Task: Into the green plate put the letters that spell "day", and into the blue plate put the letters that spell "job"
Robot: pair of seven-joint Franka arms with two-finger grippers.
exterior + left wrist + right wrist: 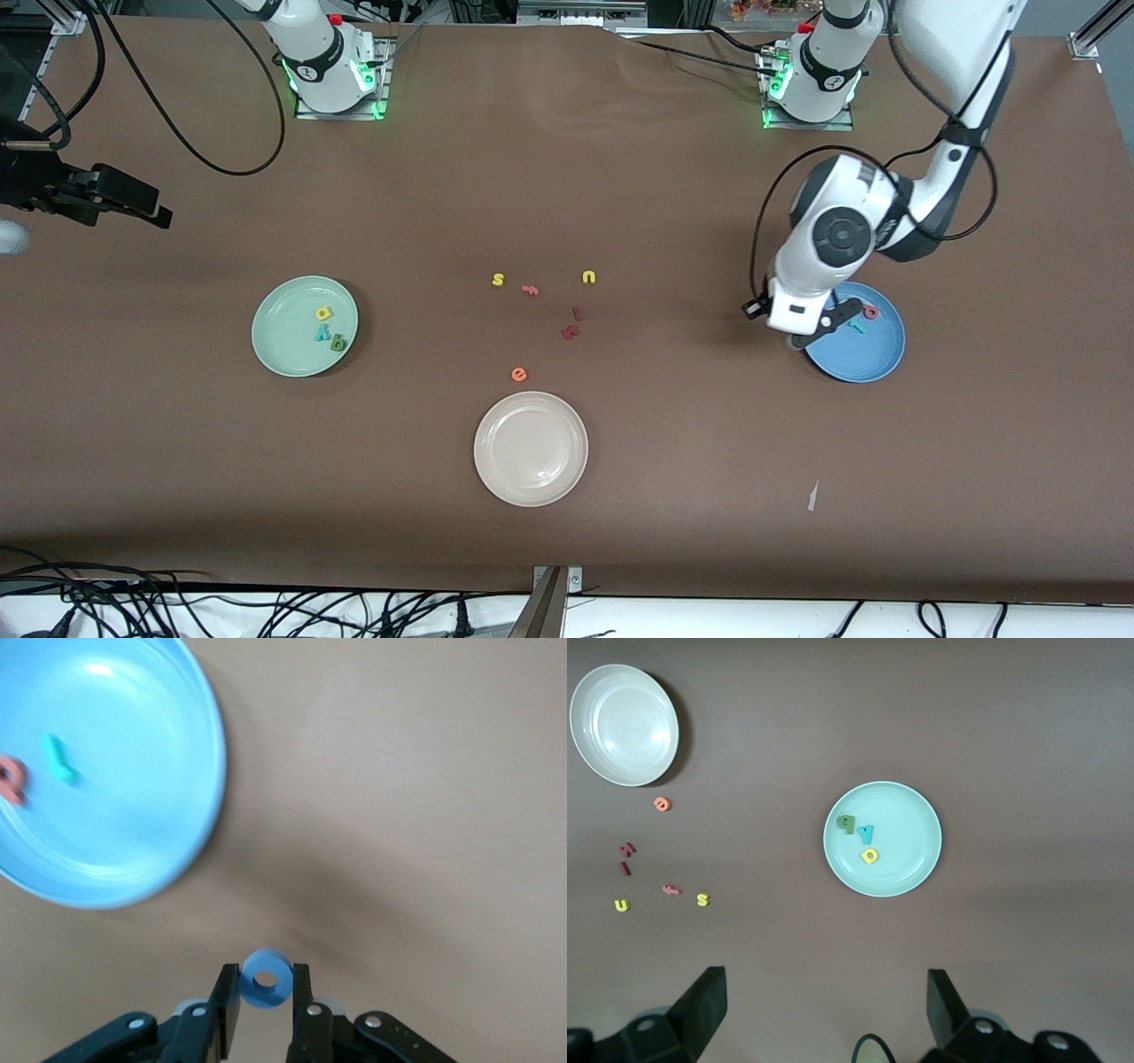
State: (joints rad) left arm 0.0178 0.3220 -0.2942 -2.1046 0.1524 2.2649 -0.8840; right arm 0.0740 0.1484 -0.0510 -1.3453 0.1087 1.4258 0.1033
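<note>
My left gripper (pixel 266 967) is shut on the blue ring "o" (pixel 267 997) and holds it above bare table just outside the blue plate (pixel 133 833). In the front view that gripper (pixel 819 330) hangs over the blue plate's (pixel 873 359) rim on the side toward the table's middle. The teal "j" (pixel 857 327) and salmon "b" (pixel 872 311) lie in that plate. The green plate (pixel 283 332) holds the yellow "d" (pixel 323 313), teal "y" (pixel 322 333) and dark green "b" (pixel 337 342). My right gripper (pixel 824 992) waits open and empty, high over the right arm's end of the table.
A cream-white plate (pixel 530 449) sits mid-table, nearest the front camera. Loose letters lie farther from the camera: orange "e" (pixel 519 374), yellow "s" (pixel 498 280) and "u" (pixel 589 277), a salmon letter (pixel 530 289) and two dark red ones (pixel 570 332).
</note>
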